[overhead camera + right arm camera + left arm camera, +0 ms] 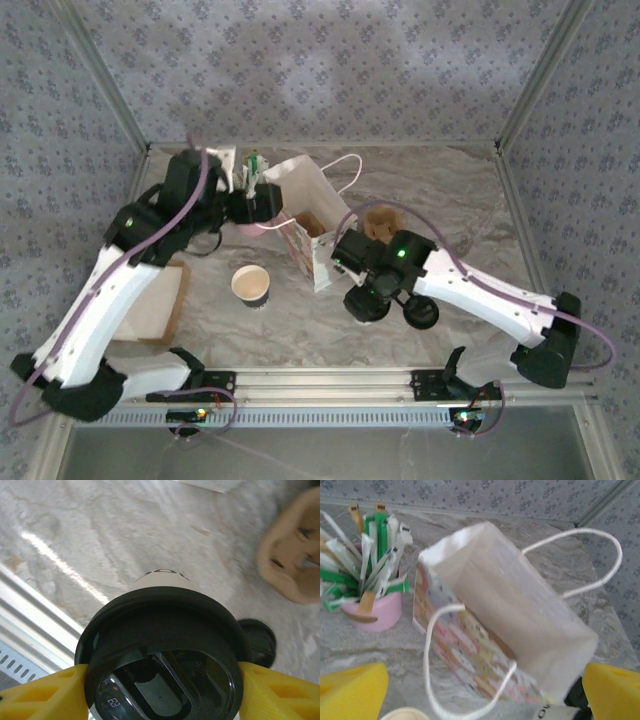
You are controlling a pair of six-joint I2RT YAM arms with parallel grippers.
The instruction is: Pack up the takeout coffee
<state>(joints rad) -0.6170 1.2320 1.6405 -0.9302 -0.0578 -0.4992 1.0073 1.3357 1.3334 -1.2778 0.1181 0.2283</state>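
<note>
Two grippers, one lidded cup: the load poised beside the open bag

Right gripper [162, 687]: its yellow fingers [42, 697] are clamped on opposite sides of the black plastic lid [162, 665] that caps a white paper coffee cup [160, 577]. Gripping at the rim probably serves to keep the drink upright. Seen from above, the cup is just beside the near end of the bag; it hangs clear of the table. A second, loose black lid [257, 640] lies on the crinkled grey table cover [125, 535] close by, with a tan moulded-pulp cup carrier [292, 555] beyond it.

Left gripper [485, 685]: fingers spread wide apart and holding nothing, poised over the white paper bag with printed sides and cord handles [520, 610]. Its mouth gapes and brown cardboard lies inside, likely so the cup can be lowered straight in. A pink cup of sachets and stirrers [372, 612] stands just beside the bag, and an unlidded paper cup [250, 283] stands nearer the bases.
</note>
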